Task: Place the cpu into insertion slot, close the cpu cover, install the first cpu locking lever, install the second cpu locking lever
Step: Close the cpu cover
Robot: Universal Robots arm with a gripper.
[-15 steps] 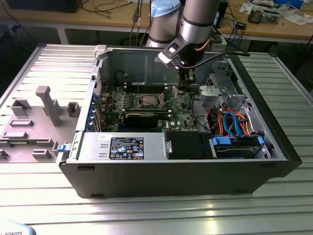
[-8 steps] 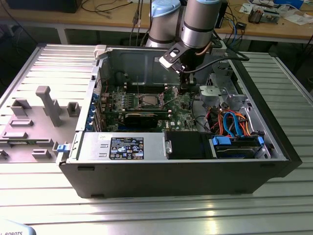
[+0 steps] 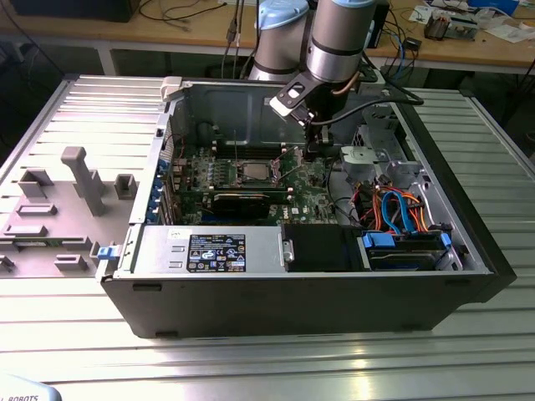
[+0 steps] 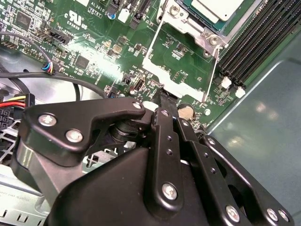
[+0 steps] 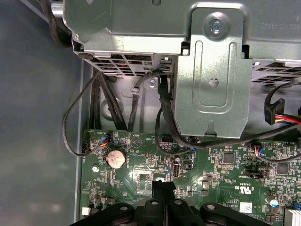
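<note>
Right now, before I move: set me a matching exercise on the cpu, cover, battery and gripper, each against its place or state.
1 cpu
2 cover
3 battery
4 gripper

a low over the board, empty
b lying in the slot
c round and silvery, on the board by the gripper
d swung open, off the cpu

Pairs: 1-b, 2-d, 3-c, 4-a

UR arm [image 3: 336, 38] stood near-vertical, reaching down from the far side, wrist [image 3: 328, 83] bent slightly twd the exterior view's left. Its gripper [image 3: 313, 149] pointed straight down below the wrist. In both wrist views the fingers [image 5: 162, 186] sat pressed together, nothing btwn them.
</note>
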